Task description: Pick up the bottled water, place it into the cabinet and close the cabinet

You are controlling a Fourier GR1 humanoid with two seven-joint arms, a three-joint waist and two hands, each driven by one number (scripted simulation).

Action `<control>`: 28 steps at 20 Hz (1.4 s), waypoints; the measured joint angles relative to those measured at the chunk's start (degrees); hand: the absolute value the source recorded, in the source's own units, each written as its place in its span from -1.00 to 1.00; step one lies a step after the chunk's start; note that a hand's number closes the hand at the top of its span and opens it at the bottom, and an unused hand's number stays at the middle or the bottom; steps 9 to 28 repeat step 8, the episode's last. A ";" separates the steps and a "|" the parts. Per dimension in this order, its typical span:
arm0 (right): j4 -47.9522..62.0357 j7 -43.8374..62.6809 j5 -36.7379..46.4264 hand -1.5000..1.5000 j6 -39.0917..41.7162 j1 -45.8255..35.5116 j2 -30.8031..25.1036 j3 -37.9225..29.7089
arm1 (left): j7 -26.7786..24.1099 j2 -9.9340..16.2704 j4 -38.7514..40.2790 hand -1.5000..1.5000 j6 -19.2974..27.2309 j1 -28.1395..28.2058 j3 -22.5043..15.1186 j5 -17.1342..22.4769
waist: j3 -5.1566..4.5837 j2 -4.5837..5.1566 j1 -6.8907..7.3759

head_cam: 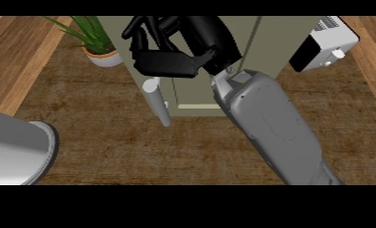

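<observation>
Counter (147, 142): brown wood-grain top. Cabinet (195, 92): pale green, centre, door handle (158, 103) at its left. Right hand (172, 48): over the cabinet, fingers curled; whether it holds anything cannot be told. Bottled water: hidden. Potted plant (95, 43): left.

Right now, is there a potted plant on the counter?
Yes, a potted plant with green leaves stands at the far left, beside the cabinet.
</observation>
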 measured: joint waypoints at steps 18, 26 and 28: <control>6.85 -5.24 0.63 1.00 1.44 -2.87 -0.10 -1.52 | 1.35 0.46 -0.44 1.00 -0.48 -2.16 0.20 0.84 | -0.31 -0.23 0.57; 6.85 -5.24 0.63 1.00 1.44 -2.87 -0.10 -1.52 | 1.35 0.46 -0.44 1.00 -0.48 -2.16 0.20 0.84 | -0.31 -0.23 0.57; 6.85 -5.24 0.63 1.00 1.44 -2.87 -0.10 -1.52 | 1.35 0.46 -0.44 1.00 -0.48 -2.16 0.20 0.84 | -0.31 -0.23 0.57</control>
